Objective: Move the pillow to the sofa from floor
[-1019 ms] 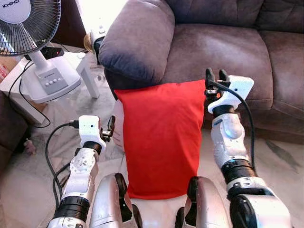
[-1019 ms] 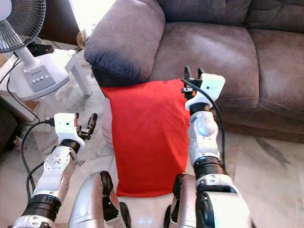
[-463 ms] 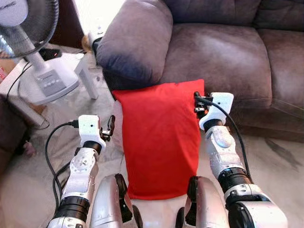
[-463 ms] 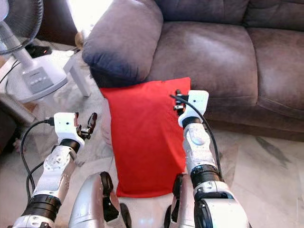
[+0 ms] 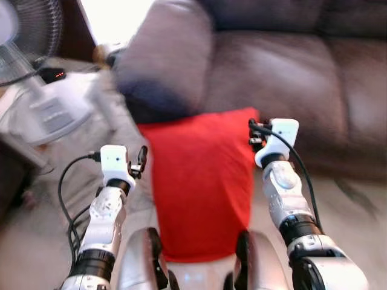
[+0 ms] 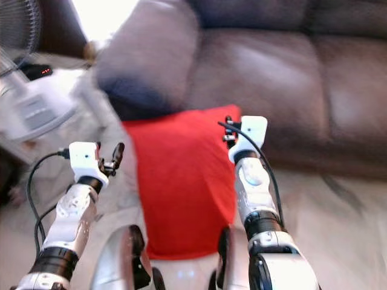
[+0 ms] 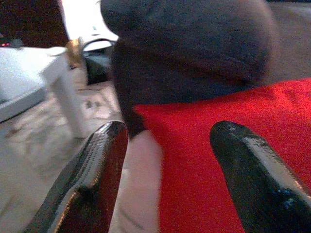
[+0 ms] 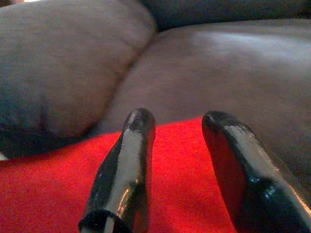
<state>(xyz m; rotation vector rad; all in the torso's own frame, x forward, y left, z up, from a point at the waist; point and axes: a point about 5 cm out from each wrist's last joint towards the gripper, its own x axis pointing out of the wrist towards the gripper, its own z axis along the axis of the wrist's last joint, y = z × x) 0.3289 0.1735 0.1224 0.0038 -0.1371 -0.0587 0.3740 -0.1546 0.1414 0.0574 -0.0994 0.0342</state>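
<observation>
1. The red pillow [image 5: 202, 181] is standing on the pale marble floor [image 5: 36, 241], leaning with its upper edge against the front of the brown sofa [image 5: 290, 78], just below the sofa's rounded armrest [image 5: 163, 60].
2. The pillow's lower end is sitting between the robot's two silver legs at the bottom of the head views.
3. The right tool [image 5: 256, 132] is hovering at the pillow's upper right corner, right beside the sofa's seat front; whether it is touching the fabric cannot be told.
4. In the right wrist view its two black fingers [image 8: 126, 165] are standing spread apart, with red cloth and the brown seat cushion showing between them and nothing pinched.
5. The left tool [image 5: 140, 162] is hanging out in front of the robot, near the pillow's left edge but apart from it.
6. In the left wrist view its fingers [image 7: 92, 179] are spread wide, looking toward the pillow's upper left corner and the dark underside of the armrest.
7. A white fan [image 5: 36, 90] is sitting on a white desk [image 7: 58, 82] to the left of the sofa, and both are showing blurred in the head views.
8. A black cable [image 5: 69, 199] is looping from the left wrist down along the arm.
</observation>
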